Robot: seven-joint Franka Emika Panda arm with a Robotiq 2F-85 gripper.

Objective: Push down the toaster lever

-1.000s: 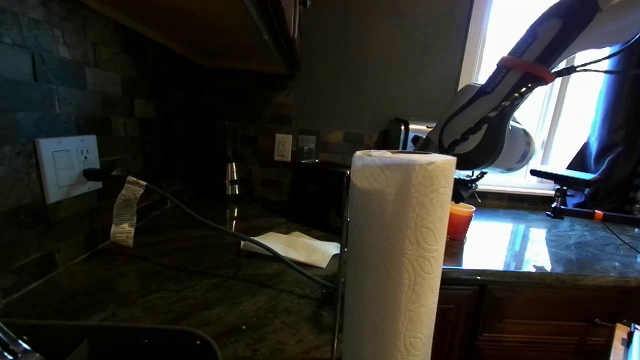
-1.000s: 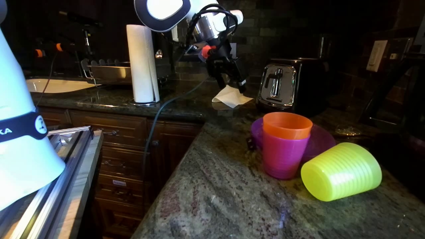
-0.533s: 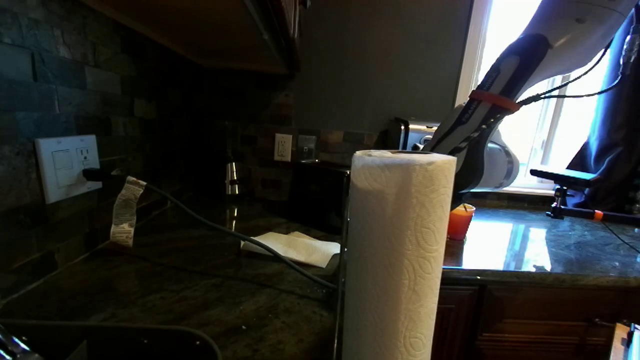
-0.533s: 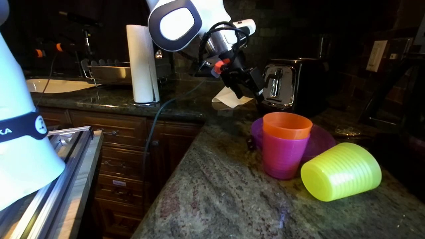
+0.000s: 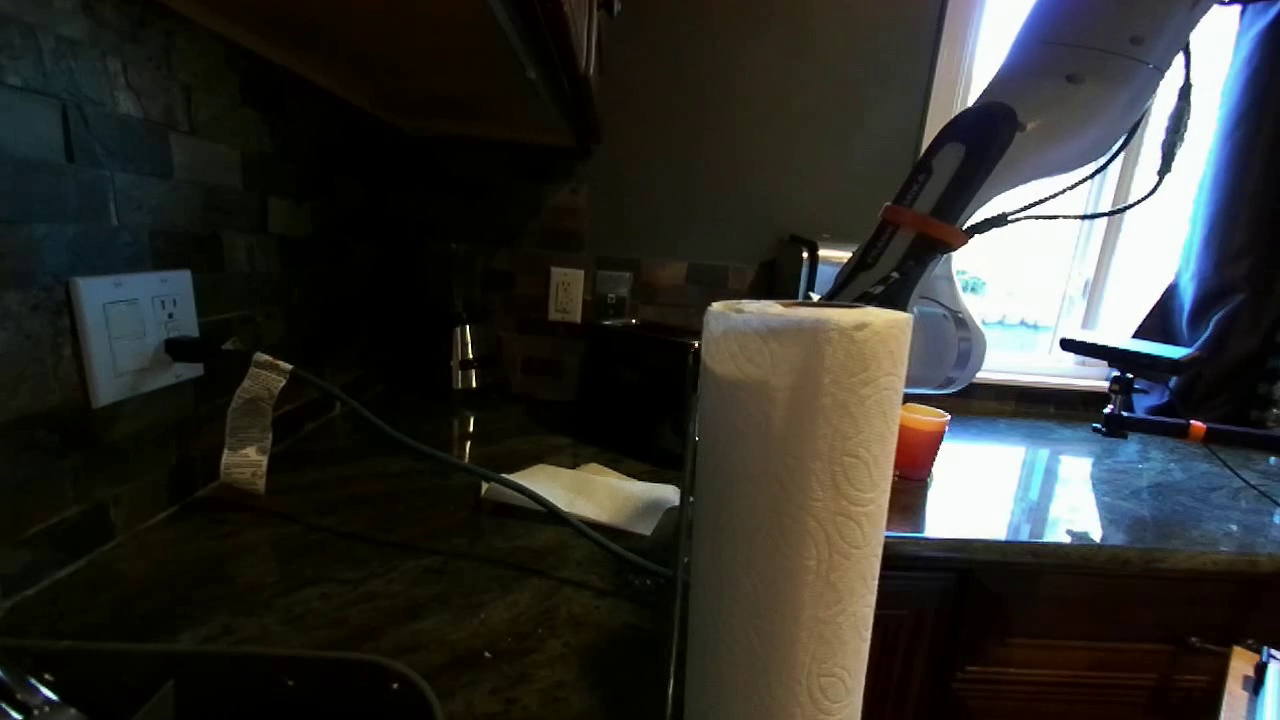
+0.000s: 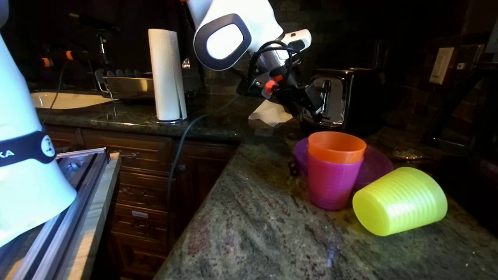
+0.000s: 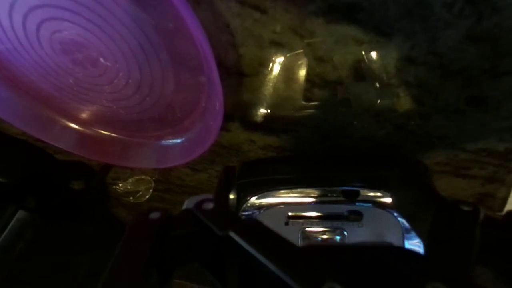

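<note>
"Toaster (image 6: 346, 97) first: where does it sit?"

"In an exterior view, in the upper half of the frame, right of centre, its left side partly covered by the gripper (image 6: 306, 116)."

"And how does the gripper stand?"

"Slanting down toward the right, jaws apart, and I see nothing held between them. How wide the gap is, or whether it touches the toaster, I can't tell; it's dark on dark."

"What else does that frame give?"

"A yellow-green cup (image 6: 400, 202) on its side at lower right, beside an orange cup (image 6: 337, 146) nested in a pink cup (image 6: 332, 182), with a purple plate (image 6: 379, 165) behind."

"The paper towel roll (image 5: 795, 520) is in both exterior views, isn't it?"

"Yes, but in an exterior view it looms at lower middle and hides the gripper, leaving the arm (image 5: 1060, 110) at upper right. There's also a wall outlet (image 5: 125, 330) with a black plug (image 5: 195, 348) at the left. The toaster's too dim there to be sure of."

"And the wrist view?"

"It gives the toaster's chrome-rimmed face (image 7: 332, 222) close up, low and right of centre, its bottom edge cut off by dark gripper parts. The plate fills the upper left."
</note>
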